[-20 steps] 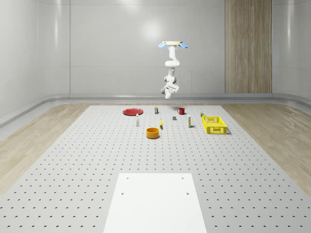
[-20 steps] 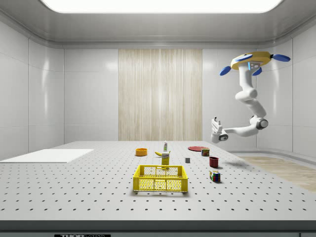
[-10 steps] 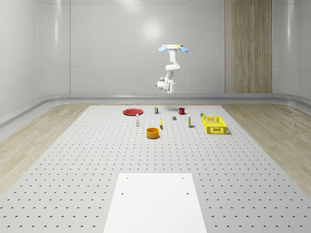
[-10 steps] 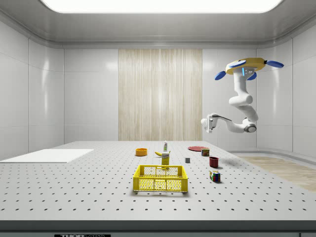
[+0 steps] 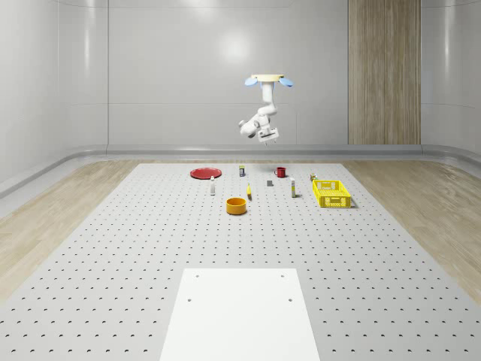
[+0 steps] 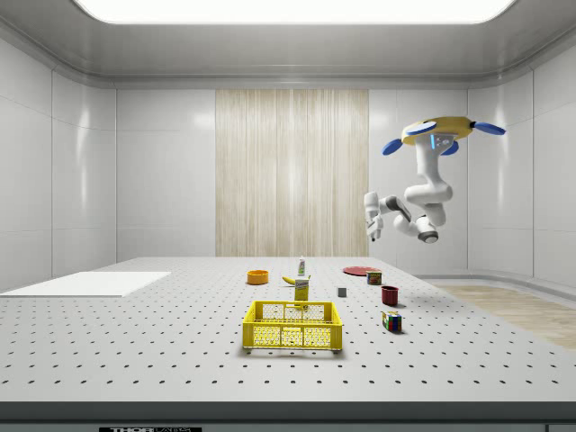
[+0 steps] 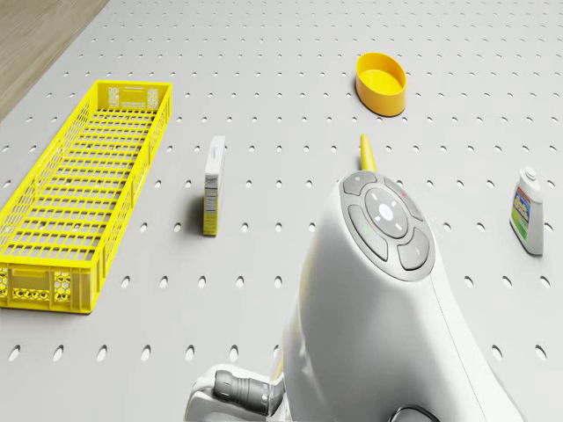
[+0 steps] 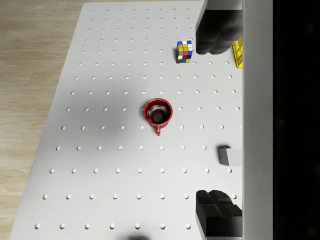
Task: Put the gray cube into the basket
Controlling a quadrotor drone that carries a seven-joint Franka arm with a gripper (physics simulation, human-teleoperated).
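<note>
The small gray cube stands on the perforated table, between the red mug and a narrow upright box. In the wrist view the gray cube is half hidden behind the gripper's body. The yellow mesh basket lies at the whole-scene view's right of the cube. The drone hovers high over the far part of the table. My gripper hangs well above the mug and cube, pointing down, open and holding nothing.
A red mug and a Rubik's cube sit near the far edge. An orange bowl, a banana, a box, a bottle and a red plate are scattered around. A white sheet lies near the front.
The drone has sunk slightly and shifted toward the side view's left. The arm has folded in under it, and the gripper has swung to point down at the table.
</note>
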